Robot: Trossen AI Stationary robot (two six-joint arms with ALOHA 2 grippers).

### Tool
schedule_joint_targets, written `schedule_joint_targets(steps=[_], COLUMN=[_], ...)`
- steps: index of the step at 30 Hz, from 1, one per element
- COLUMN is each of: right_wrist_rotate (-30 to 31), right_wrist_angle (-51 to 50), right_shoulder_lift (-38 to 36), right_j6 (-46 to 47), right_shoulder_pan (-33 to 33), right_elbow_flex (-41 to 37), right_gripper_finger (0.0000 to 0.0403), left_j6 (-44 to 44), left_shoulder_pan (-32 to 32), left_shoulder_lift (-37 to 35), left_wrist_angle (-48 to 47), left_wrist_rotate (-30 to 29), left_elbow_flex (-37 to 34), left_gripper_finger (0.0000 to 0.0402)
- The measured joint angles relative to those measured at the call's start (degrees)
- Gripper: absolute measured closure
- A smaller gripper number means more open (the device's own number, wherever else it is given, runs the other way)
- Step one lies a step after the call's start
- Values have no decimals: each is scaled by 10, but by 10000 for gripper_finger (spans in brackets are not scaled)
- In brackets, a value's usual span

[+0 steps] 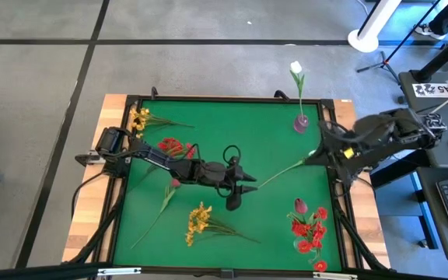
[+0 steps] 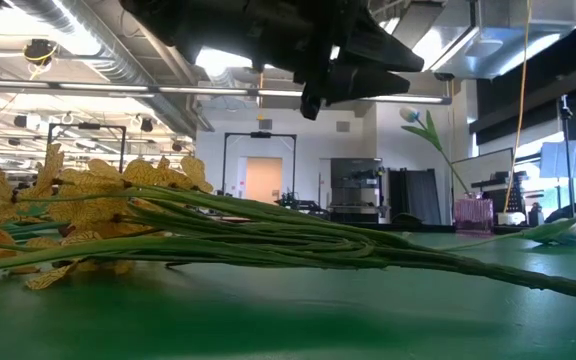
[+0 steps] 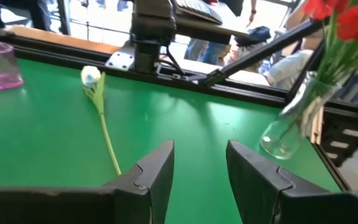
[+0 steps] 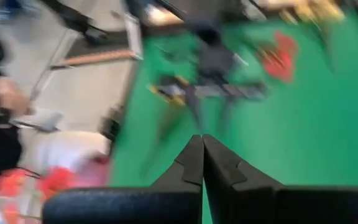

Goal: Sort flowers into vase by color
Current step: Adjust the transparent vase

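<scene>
Pink vase near the far edge of the green tabletop, upright, one white tulip standing in it. Clear glass vase at the near right corner, packed with red flowers plus a dark pink bud.

Loose on the tabletop: second white tulip right of centre, bloom just beside the right arm; yellow spray at the far left; red cluster beside the left arm; pink bud stem left of centre; another yellow spray near the front.

Left gripper over the tabletop's middle, jaws parted, nothing between them. Right gripper at the right edge, jaws pressed together, gripping nothing visible.
</scene>
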Motion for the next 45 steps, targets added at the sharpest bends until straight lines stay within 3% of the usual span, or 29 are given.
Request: schedule_joint_targets(steps=[7,15,22,28,32,36,45], right_wrist_rotate=[96,210,206,119,65,36,24], right_wrist_angle=[70,14,-121,-219,-215,-172,-64], right_shoulder_lift=[48,94,143,167,175,187,221], right_j6=[-5,217,463,683,764,799,824], right_shoulder_pan=[182,380,454,493,503,502,502], right_elbow_flex=[19,22,79,66,32,-9,-98], right_gripper_finger=[400,400,400,400,394,348,184], left_j6=[-4,-16,-18,-18,-16,-15,-14], left_shoulder_pan=[-3,-9,-9,-9,-9,-9,-9], left_shoulder_lift=[0,0,0,-1,-1,-1,-1], left_wrist_angle=[17,23,25,27,26,26,20], left_wrist_rotate=[-17,-17,-17,-17,-17,-17,-12], left_elbow_flex=[0,0,0,0,0,0,0], left_gripper_finger=[260,260,260,260,260,260,260])
